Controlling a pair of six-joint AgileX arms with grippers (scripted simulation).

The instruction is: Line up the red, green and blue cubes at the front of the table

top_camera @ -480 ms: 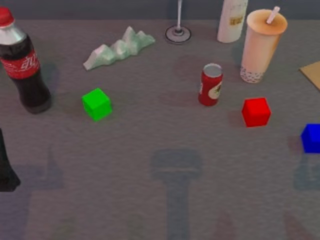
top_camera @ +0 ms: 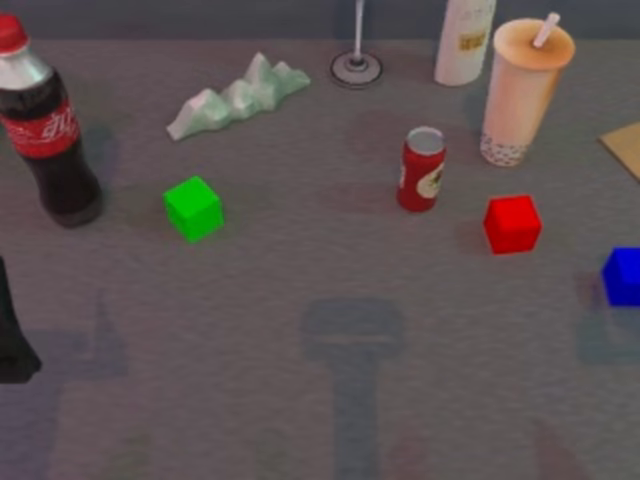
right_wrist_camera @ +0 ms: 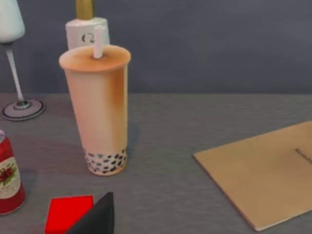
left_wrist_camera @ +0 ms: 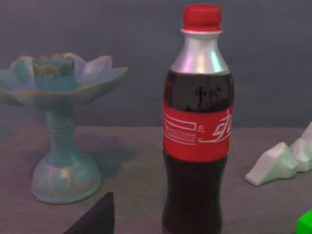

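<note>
Ahead of the left gripper (left_wrist_camera: 97,217), near the table's (top_camera: 320,330) left edge, the cola bottle (left_wrist_camera: 197,131) stands close and blocks the way. A lotus stand (left_wrist_camera: 61,126) is to one side of it; a white rock (left_wrist_camera: 280,161) and the green cube (top_camera: 193,208) are to the other. The red cube (right_wrist_camera: 68,213) lies just before the right gripper (right_wrist_camera: 95,217), with the can (right_wrist_camera: 9,180) beside it and the cup (right_wrist_camera: 100,109) and a brown board (right_wrist_camera: 263,170) beyond. The blue cube (top_camera: 622,276) sits at the right edge. The front strip offers wide bare room. Whether either gripper is open or closed cannot be told.
</note>
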